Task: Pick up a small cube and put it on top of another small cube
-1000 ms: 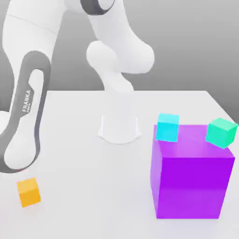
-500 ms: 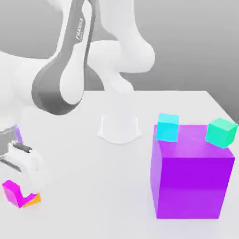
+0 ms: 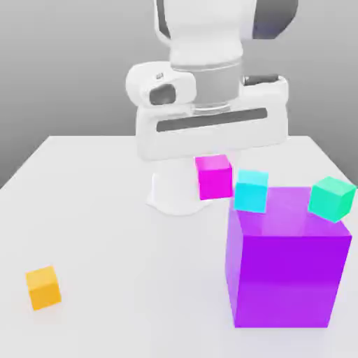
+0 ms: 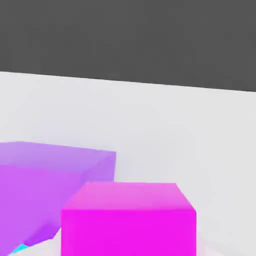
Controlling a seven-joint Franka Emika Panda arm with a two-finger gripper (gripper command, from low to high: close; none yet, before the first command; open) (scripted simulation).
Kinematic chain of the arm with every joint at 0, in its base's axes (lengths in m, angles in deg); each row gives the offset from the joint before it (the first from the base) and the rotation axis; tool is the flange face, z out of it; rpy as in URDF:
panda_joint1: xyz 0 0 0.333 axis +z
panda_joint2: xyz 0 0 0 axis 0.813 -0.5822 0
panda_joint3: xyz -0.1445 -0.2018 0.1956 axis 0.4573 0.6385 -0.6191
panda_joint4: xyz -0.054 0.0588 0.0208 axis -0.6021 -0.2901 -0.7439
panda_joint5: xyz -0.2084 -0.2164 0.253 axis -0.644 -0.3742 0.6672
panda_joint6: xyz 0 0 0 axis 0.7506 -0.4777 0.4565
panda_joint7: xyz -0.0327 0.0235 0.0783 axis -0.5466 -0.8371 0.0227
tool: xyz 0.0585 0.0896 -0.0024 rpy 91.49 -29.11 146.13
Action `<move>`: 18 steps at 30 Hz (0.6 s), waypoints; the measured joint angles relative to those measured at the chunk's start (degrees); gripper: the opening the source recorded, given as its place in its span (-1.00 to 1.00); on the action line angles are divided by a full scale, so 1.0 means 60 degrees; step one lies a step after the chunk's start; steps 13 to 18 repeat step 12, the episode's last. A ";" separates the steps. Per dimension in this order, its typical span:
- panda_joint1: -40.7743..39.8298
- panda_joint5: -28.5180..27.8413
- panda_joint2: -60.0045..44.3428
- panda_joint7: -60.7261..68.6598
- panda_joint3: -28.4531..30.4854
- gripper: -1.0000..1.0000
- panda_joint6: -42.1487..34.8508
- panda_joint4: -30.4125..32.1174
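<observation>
Seemingly claw-hung magenta cube, fingers hidden.

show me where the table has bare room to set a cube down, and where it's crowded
The table is bare across the exterior view's left, between the orange cube and the robot base, and in front of that base. It is crowded on the exterior view's right: the purple cube, cyan cube and green cube cluster there, with the magenta cube held beside the cyan one.
</observation>
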 joint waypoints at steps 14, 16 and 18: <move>0.0776 -0.0079 0.1019 0.0452 -0.0888 1.00 0.0741 0.1697; 0.0776 -0.0079 0.1019 0.0452 -0.0888 1.00 0.0741 0.1697; 0.0776 -0.0079 0.1019 0.0452 -0.0888 1.00 0.0741 0.1697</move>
